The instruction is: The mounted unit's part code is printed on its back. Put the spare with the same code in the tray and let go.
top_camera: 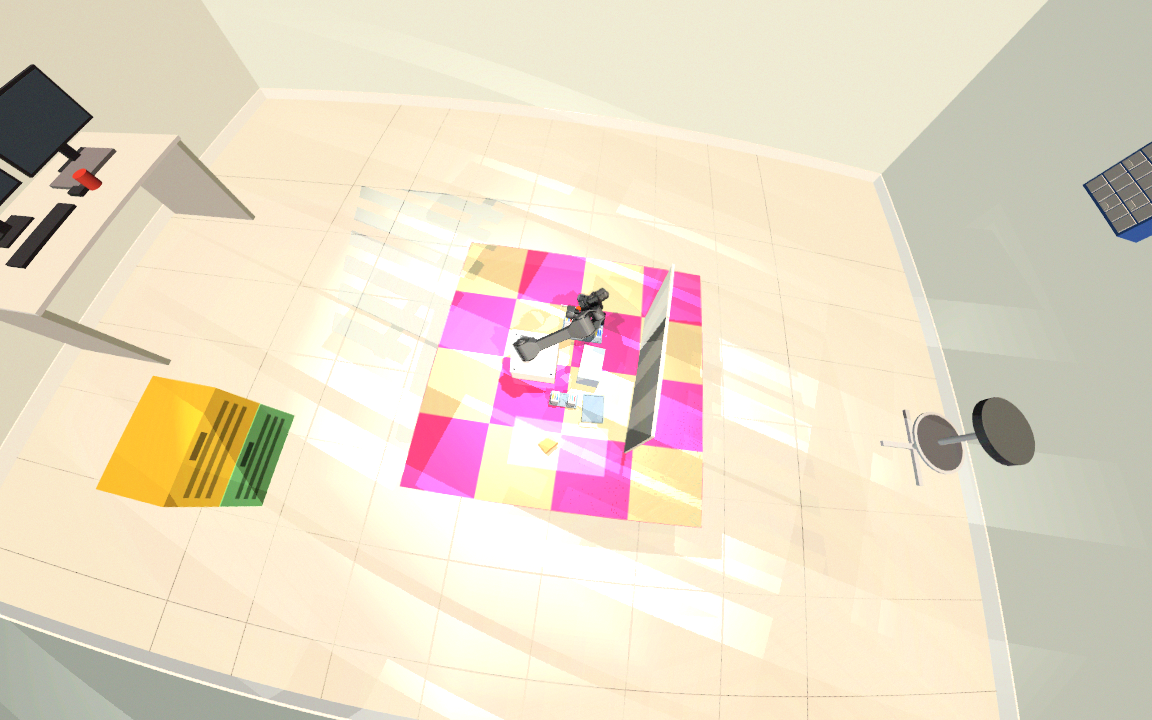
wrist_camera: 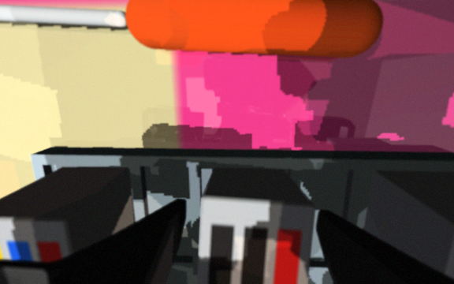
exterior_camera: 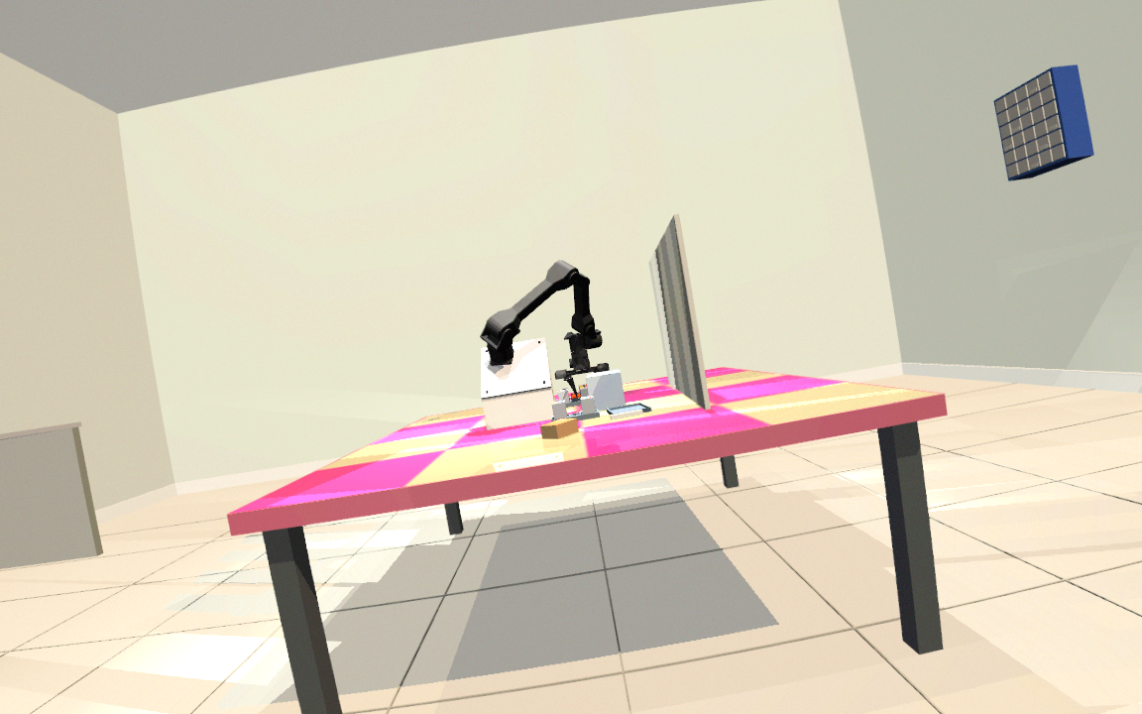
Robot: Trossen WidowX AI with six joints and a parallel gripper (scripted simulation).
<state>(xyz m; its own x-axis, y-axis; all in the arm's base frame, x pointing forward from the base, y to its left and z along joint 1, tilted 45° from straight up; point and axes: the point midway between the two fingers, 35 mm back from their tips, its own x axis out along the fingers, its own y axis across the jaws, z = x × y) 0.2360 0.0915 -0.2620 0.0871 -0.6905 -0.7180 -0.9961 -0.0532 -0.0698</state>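
On the pink-and-cream chequered desk (top_camera: 473, 456), seen from the top view, the dark jointed arm reaches from its white base plate (top_camera: 533, 351) toward the far right, and the black pincer (top_camera: 595, 300) hangs close to the tall grey upright panel (top_camera: 652, 362). The pale blue shallow tray (top_camera: 592, 408) lies nearer the camera than the pincer, well apart from it, with a small yellow block (top_camera: 548, 445) nearer still. The spares are too small to tell apart here.

From the exterior view, the pincer (exterior_camera: 568, 383) points straight down over a cluster of small parts beside the white box-shaped arm base (exterior_camera: 604, 387). The tray (exterior_camera: 628, 409) sits just right of that cluster, and a tan block (exterior_camera: 558, 428) lies near the desk's front edge.

In the wrist view, the 2 black fingers stand partly open, one on each side of the middle spare, a dark block with a white face and a red stripe (wrist_camera: 251, 233), and they have hold of nothing. This spare lies directly between and below the fingertips, its striped face toward the lens, so the coming move looks like a straight descent, then closing. A second dark block with yellow, blue and red patches (wrist_camera: 50, 221) sits just left, and a third dark block (wrist_camera: 420, 221) just right, all 3 in a grey rack (wrist_camera: 251, 158). An orange capsule-shaped bar (wrist_camera: 251, 25) crosses the top of the view. Whether the middle spare's code matches the unit's cannot be told.
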